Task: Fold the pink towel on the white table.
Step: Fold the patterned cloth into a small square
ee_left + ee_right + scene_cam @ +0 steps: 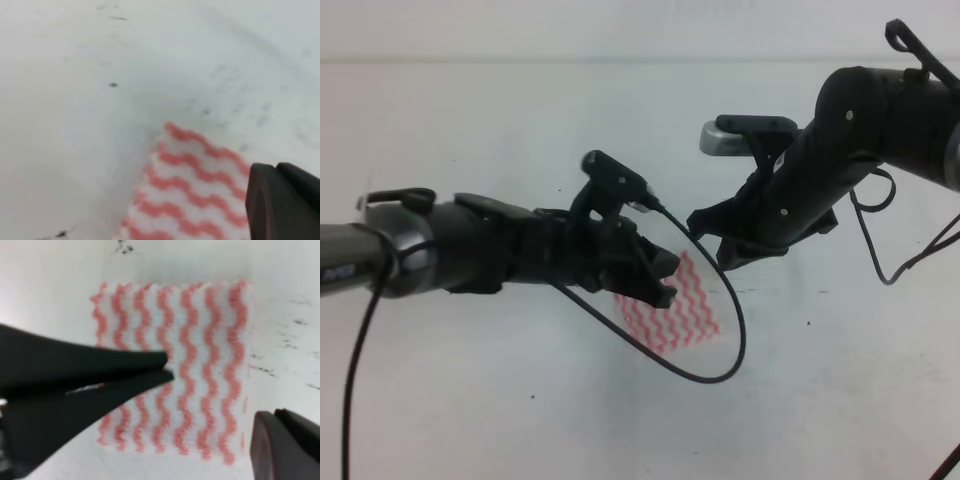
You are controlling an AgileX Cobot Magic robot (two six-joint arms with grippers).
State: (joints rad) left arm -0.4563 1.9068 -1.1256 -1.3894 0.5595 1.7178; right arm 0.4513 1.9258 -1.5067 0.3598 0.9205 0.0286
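Note:
The pink towel (685, 315) lies flat on the white table (500, 410) as a small rectangle with wavy pink-and-white stripes. My left gripper (665, 283) hangs over the towel's left edge. In the right wrist view its two dark fingers (150, 360) are pressed together above the towel (205, 365), with no cloth visibly between them. My right gripper (705, 240) hovers above and just behind the towel, and its fingers (285, 440) look closed with nothing in them. In the left wrist view, one corner of the towel (190, 195) shows beside the left gripper (277, 170).
A black cable (735, 345) from the left arm loops low over the towel's right side. Small dark specks (113, 84) dot the table. Another cable (880, 250) dangles from the right arm at the right.

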